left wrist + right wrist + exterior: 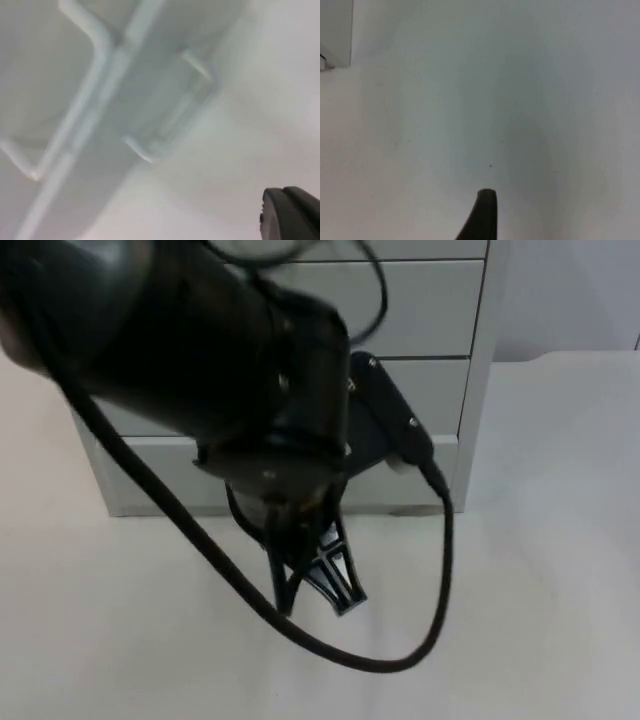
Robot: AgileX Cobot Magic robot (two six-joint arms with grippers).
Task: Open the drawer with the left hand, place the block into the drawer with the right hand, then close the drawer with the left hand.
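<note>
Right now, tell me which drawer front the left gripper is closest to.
The bottom drawer: the left gripper hangs just in front of it above the table, while the upper drawers sit higher on the cabinet.

My left arm covers much of the drawer cabinet, whose top the picture's edge cuts off; drawer handles in my left wrist view are smeared; one black fingertip is cut short.

The robot's thick, glossy black cylindrical left arm narrows to a black two-finger left gripper with slim, strutted fingers. Small silver screws dot its black wrist housing. One rounded matte black fingertip belongs to the right gripper.
</note>
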